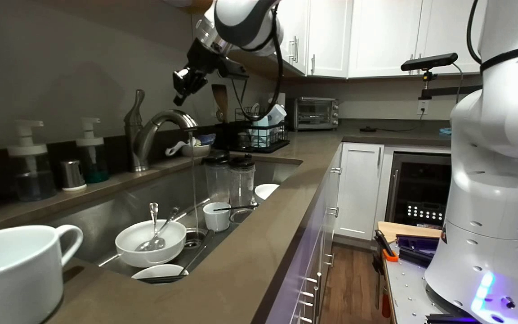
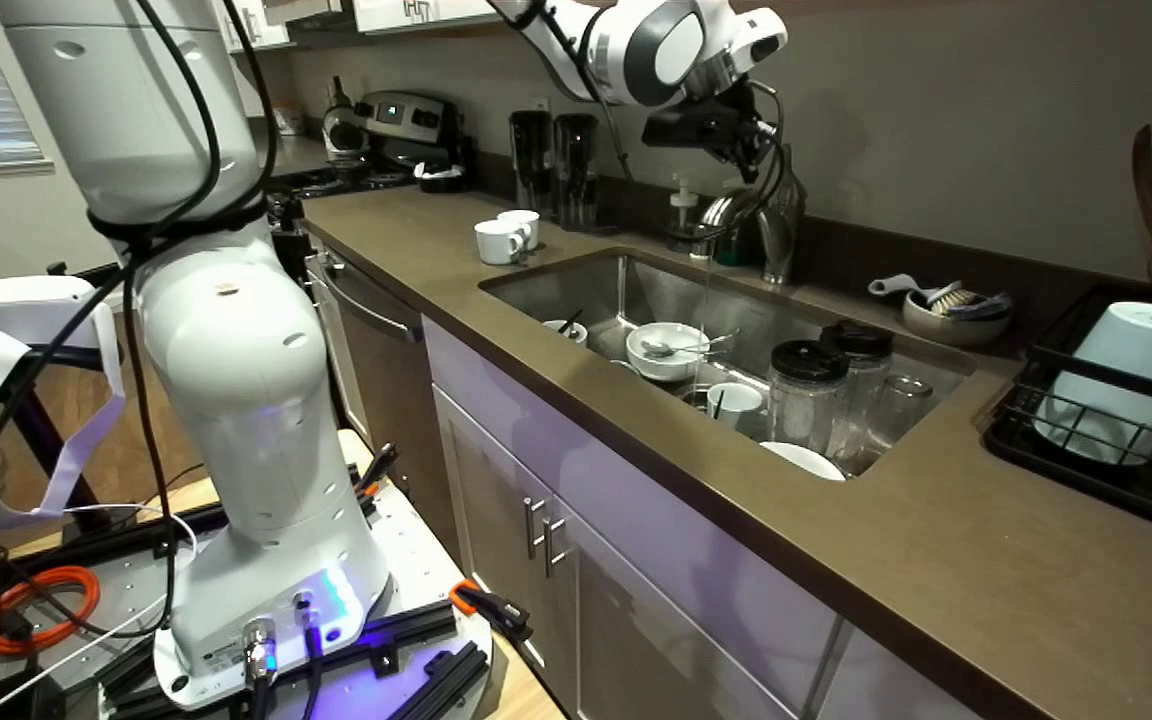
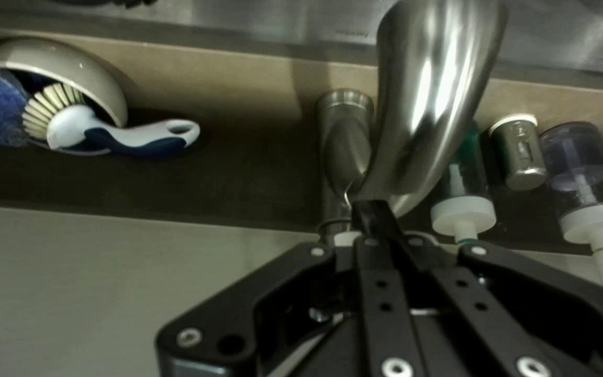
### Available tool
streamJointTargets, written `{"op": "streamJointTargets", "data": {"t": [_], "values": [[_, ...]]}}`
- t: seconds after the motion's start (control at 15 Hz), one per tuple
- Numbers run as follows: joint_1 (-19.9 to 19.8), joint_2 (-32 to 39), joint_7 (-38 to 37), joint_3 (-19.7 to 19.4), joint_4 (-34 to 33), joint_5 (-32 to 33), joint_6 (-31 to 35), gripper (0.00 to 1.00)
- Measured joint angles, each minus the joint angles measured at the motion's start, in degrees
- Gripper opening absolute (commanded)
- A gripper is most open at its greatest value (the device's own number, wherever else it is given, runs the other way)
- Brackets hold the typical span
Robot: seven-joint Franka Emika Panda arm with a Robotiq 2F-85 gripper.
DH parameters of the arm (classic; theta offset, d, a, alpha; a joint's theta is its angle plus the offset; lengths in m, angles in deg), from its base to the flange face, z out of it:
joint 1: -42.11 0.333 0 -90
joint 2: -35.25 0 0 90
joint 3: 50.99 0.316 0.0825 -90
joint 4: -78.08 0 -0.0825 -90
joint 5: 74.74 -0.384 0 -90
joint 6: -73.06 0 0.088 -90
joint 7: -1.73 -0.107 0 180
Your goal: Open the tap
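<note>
The tap [image 1: 151, 132] is a brushed-steel faucet at the back edge of the sink, with an upright lever handle [image 1: 135, 108]. A thin stream of water [image 1: 194, 184] falls from its spout into the sink. The tap also shows in an exterior view [image 2: 779, 230], partly behind a hanging cable, and large in the wrist view [image 3: 432, 89]. My gripper [image 1: 179, 100] is above the spout, apart from it, pointing down toward the wall side. In the wrist view its fingertips [image 3: 375, 214] are together with nothing between them, and they cover part of the lever handle.
The sink holds a white bowl [image 1: 151, 243] with spoons, a white cup [image 1: 217, 217] and dark-lidded jars [image 2: 808, 395]. Soap dispensers [image 1: 91, 153] stand beside the tap. A bowl with a brush [image 2: 954, 315] and a dish rack [image 2: 1116, 470] are on its other side.
</note>
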Motion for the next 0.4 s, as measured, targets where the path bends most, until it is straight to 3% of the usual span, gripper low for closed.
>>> {"op": "streamJointTargets", "data": {"t": [0.4], "values": [[0.36, -12.5, 0.01, -0.04, 9.87, -1.02, -10.8, 0.0]]}}
